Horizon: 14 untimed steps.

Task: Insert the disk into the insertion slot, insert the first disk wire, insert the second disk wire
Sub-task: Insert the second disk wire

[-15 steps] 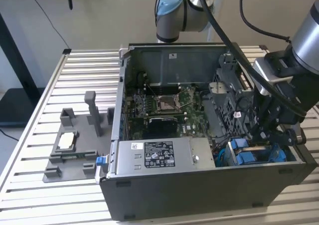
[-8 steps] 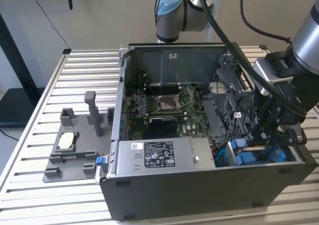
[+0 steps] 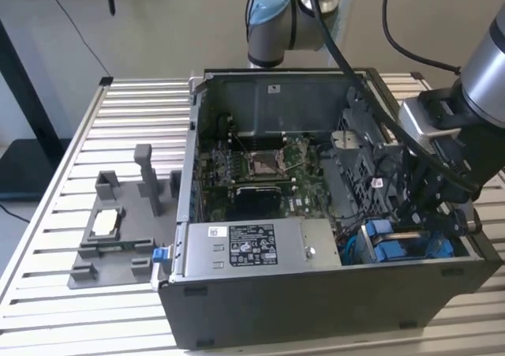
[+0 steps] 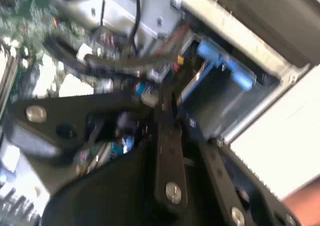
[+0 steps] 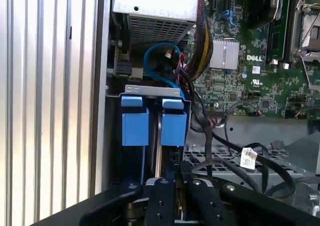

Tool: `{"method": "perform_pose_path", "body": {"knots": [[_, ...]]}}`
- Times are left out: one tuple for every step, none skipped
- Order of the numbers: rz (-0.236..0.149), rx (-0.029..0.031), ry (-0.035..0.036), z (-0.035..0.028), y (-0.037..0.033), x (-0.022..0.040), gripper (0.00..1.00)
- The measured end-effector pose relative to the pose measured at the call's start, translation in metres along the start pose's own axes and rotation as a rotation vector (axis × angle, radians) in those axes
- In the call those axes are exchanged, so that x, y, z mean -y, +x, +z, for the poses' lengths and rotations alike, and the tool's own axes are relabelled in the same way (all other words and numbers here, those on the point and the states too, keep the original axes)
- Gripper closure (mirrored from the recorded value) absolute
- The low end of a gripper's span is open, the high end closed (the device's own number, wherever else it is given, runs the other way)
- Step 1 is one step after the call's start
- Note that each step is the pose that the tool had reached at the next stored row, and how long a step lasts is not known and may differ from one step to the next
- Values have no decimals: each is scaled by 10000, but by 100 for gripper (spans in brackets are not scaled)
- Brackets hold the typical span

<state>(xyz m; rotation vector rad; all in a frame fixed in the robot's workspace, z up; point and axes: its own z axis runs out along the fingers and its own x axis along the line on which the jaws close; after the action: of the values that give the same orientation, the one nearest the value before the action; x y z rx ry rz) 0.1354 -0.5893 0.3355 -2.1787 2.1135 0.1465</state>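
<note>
Blue clips mark the insertion slot [image 3: 398,244] at the case's corner in the exterior view, the gripper [image 3: 426,210] low over it. In the second wrist view, loose cables [image 4: 115,63] could snag. In the first wrist view the jaws look clenched; what they grasp, I cannot tell.

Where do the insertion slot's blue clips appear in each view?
Exterior view: blue clips low in the case, toward the exterior view's right.
First wrist view: blue clips between the case wall and black cables.
Second wrist view: blue clips beside the case rim.
Shared landmark: the green motherboard.
</note>
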Motion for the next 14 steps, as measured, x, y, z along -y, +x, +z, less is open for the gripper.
{"method": "perform_pose_path", "body": {"knots": [[57,-15,3,-4,0,0,84],[98,-21,7,2,0,0,84],[128,-30,9,10,2,0,84],[148,-36,10,18,4,0,84],[151,-32,11,25,4,0,84],[152,-30,12,28,5,0,84],[152,-22,12,32,6,0,84],[152,-20,12,33,5,0,84],[151,-18,12,34,5,1,84],[149,-6,15,39,5,2,84],[148,-3,13,40,5,2,82],[148,-9,12,40,5,3,76],[150,-12,11,38,6,1,76],[151,-17,11,35,5,0,76]]}}
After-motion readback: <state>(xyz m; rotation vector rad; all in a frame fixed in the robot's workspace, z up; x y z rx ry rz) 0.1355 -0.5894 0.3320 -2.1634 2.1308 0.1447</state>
